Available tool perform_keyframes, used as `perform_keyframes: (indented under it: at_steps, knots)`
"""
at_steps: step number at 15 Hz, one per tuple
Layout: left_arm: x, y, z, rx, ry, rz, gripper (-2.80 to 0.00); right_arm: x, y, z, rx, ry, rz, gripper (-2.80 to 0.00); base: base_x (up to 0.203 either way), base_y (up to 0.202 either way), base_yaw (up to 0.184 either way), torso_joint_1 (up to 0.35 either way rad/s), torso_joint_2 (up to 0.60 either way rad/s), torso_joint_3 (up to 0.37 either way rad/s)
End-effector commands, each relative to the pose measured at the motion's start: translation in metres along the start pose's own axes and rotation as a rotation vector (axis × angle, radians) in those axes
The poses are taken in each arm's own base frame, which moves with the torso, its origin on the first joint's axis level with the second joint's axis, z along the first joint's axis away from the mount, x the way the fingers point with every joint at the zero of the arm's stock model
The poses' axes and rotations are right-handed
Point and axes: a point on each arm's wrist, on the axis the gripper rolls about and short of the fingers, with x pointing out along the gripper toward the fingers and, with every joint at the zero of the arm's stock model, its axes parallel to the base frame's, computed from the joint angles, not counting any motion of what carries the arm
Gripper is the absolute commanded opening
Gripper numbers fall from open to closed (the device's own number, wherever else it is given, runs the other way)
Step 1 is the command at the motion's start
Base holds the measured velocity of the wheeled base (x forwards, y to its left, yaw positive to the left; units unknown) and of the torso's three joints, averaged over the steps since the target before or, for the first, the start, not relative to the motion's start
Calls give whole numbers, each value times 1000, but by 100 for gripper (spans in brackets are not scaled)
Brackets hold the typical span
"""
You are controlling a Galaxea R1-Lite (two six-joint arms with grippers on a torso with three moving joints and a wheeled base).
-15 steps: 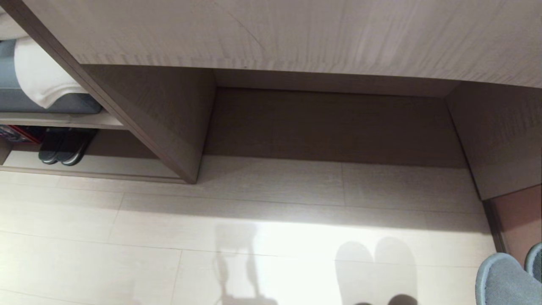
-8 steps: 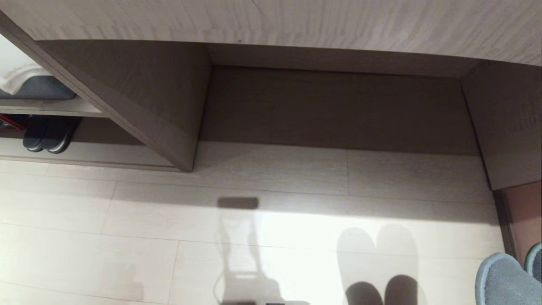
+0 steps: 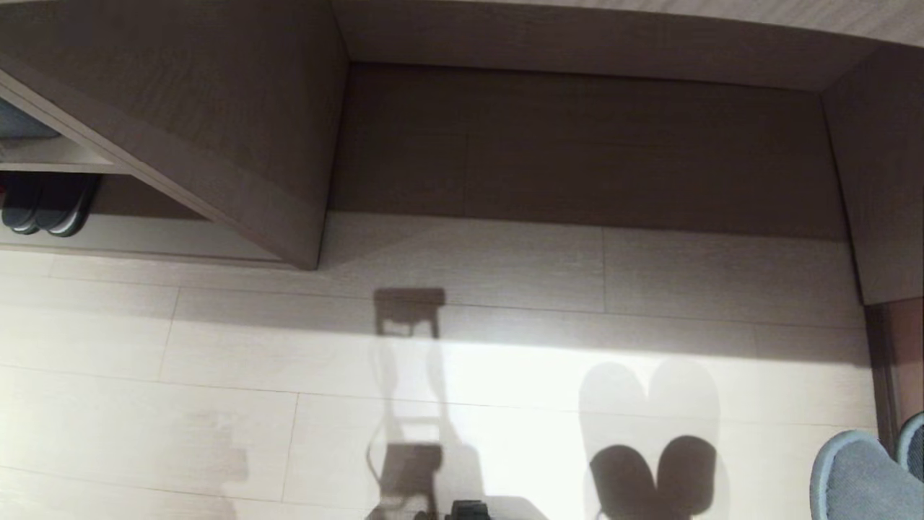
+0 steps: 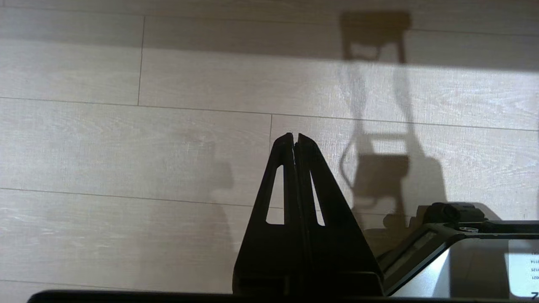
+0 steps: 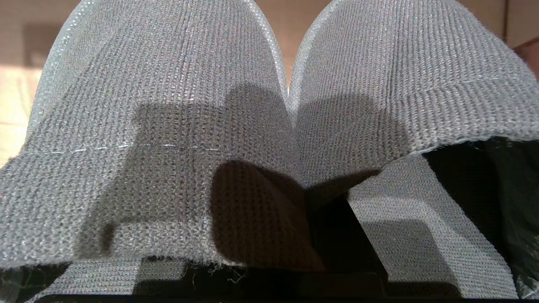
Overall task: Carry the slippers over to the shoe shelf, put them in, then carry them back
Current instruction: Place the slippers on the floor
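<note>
The two grey-blue slippers point(image 5: 168, 126) fill the right wrist view, side by side with toes pointing away. My right gripper point(image 5: 303, 198) is shut on the slippers where their inner edges meet; one finger is tucked under the fabric, and a black finger point(image 5: 341, 235) shows between them. In the head view the slippers point(image 3: 859, 477) hang at the lower right, above the floor. The shoe shelf point(image 3: 577, 144) is a low beige cubby ahead, with a slanting divider panel point(image 3: 238, 188) on its left. My left gripper point(image 4: 294, 135) is shut and empty, over bare floor.
A darker pair of slippers point(image 3: 43, 209) sits in the compartment left of the divider. The cubby's right wall point(image 3: 881, 180) stands at the far right. Shadows of my arms and the slippers fall on the pale plank floor point(image 3: 216, 404). My base point(image 4: 463, 252) shows beside the left gripper.
The whole head view has tilted down: the shelf has slid up the picture and more floor and shadows show. The slippers keep their place at the lower right.
</note>
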Motion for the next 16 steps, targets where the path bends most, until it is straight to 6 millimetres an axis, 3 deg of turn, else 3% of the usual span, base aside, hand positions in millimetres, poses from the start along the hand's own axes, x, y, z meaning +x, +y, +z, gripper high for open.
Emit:
perform_keyframes:
  at_steps: [1,16]
  knots:
    - [0,0,0,0,2,0,-280,0,0,-1,0,-1,0,-280,0,0,0,7,6,-201]
    - [0,0,0,0,2,0,-280,0,0,-1,0,-2,0,-280,0,0,0,3,3,-198]
